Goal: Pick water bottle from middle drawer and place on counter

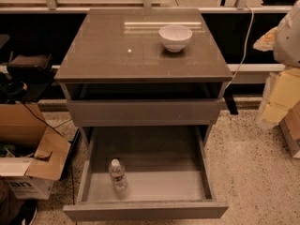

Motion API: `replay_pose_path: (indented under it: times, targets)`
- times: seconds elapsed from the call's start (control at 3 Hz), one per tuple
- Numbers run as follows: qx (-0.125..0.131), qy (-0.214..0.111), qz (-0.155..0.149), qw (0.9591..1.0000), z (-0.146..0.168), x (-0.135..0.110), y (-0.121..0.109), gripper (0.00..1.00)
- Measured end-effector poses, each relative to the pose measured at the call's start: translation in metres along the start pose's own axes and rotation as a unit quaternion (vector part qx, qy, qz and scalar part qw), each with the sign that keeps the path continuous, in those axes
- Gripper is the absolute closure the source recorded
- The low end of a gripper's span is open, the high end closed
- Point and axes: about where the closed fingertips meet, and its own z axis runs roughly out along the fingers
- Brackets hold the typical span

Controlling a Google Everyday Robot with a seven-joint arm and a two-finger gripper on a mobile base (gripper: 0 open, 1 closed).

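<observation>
The arm (288, 36) at the right edge is white and round on top. Under it, the gripper (279, 102) looks pale yellow and blocky, partly cut off by the edge.

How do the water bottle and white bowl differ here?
The water bottle is clear and capped; the white bowl is opaque and open-topped. The bottle is slim, the bowl wide. The bottle sits in the open middle drawer, the bowl on the counter. Neither is held; the gripper is in view and open.
</observation>
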Motion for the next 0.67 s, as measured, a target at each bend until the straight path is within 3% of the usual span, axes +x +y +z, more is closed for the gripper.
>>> replay_pose_path:
  times: [0.67]
  targets:
    - [0.005,-0.008,-0.001,1.0,0.0008,-0.0023,-0.0005,0.0]
